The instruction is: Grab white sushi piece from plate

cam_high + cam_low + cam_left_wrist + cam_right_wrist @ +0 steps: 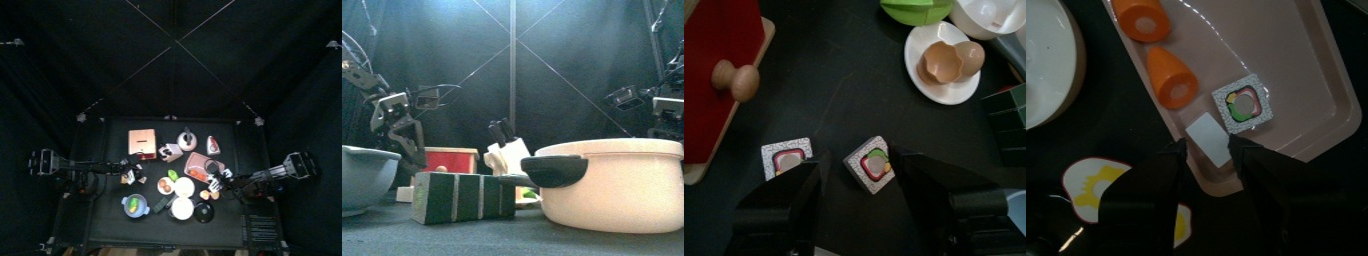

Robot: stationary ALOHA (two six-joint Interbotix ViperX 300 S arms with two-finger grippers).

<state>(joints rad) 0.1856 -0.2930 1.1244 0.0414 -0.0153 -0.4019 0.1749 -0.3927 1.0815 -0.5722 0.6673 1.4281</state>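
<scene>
In the right wrist view a pink plate (1313, 80) carries a plain white sushi piece (1205, 132), a white-rimmed roll with green and red filling (1243, 100) and two orange carrot pieces (1170, 75). My right gripper (1215, 152) is open just above the plate's edge. The white piece lies between its fingertips, and I cannot tell whether they touch it. From above, the plate (199, 163) lies right of the middle with the right gripper (221, 178) beside it. My left gripper (865, 195) hangs open over two sushi rolls (871, 163) on the bare table.
A red board with a wooden knob (731, 70) and a white dish with an eggshell half (949, 62) lie near the left arm. In the front view a large white pot (616, 185), a dark sushi block (462, 195) and a grey bowl (362, 175) stand along the front edge.
</scene>
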